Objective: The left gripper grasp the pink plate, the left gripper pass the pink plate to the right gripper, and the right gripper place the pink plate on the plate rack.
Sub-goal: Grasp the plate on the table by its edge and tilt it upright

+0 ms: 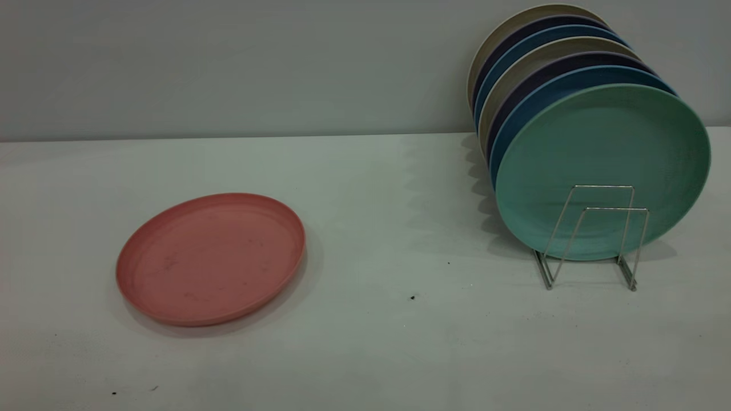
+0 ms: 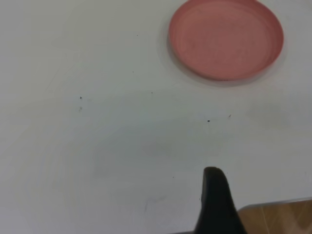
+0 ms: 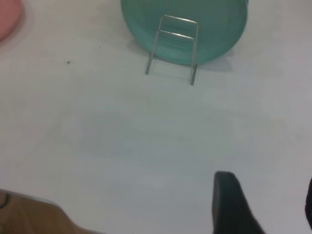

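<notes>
Plate (image 1: 211, 258): pink, flat on table (image 1: 365, 342), left side, well apart from rack (image 1: 591, 237).

My left claw (image 2: 217, 204): nearer arm; plate lies ahead, untouched. Open.

My right claw (image 3: 231, 204): faces rack; partly open.

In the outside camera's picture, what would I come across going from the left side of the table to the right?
The pink plate lying flat on the table → a small dark speck → the plate rack, with the mint-green plate standing in front of a row of blue, dark and beige plates.
</notes>
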Tool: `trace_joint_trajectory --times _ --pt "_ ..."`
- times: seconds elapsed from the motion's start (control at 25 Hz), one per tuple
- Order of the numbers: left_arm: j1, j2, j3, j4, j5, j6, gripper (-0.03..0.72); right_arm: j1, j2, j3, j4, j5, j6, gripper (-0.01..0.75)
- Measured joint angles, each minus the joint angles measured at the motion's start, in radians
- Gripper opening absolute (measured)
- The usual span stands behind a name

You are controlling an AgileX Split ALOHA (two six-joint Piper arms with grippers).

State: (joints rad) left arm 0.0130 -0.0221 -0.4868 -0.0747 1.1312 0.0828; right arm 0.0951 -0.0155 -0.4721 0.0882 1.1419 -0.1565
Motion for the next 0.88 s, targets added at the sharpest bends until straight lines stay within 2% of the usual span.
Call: trace_joint_trajectory --times 0.52,0.6,0.68,0.76,0.88 --pt "0.0 0.0 -0.001 0.001 -0.004 0.003 0.506 0.0 0.0 -0.001 0.0 -0.002 0.0 0.386" --pt "0.0 0.0 -0.01 0.001 -0.045 0.002 0.506 0.0 0.001 -0.011 -0.003 -0.016 0.0 0.386" --pt "0.0 0.001 -0.012 -0.01 -0.155 -0.02 0.503 0.0 0.024 -0.019 -0.003 -0.081 -0.001 0.386" --pt "0.0 0.027 -0.014 -0.011 -0.247 -0.077 0.49 0.0 0.07 -0.021 0.005 -0.203 -0.003 0.386" --pt "0.0 0.15 -0.016 0.001 -0.314 -0.123 0.469 0.0 0.189 -0.021 0.051 -0.349 -0.017 0.386"
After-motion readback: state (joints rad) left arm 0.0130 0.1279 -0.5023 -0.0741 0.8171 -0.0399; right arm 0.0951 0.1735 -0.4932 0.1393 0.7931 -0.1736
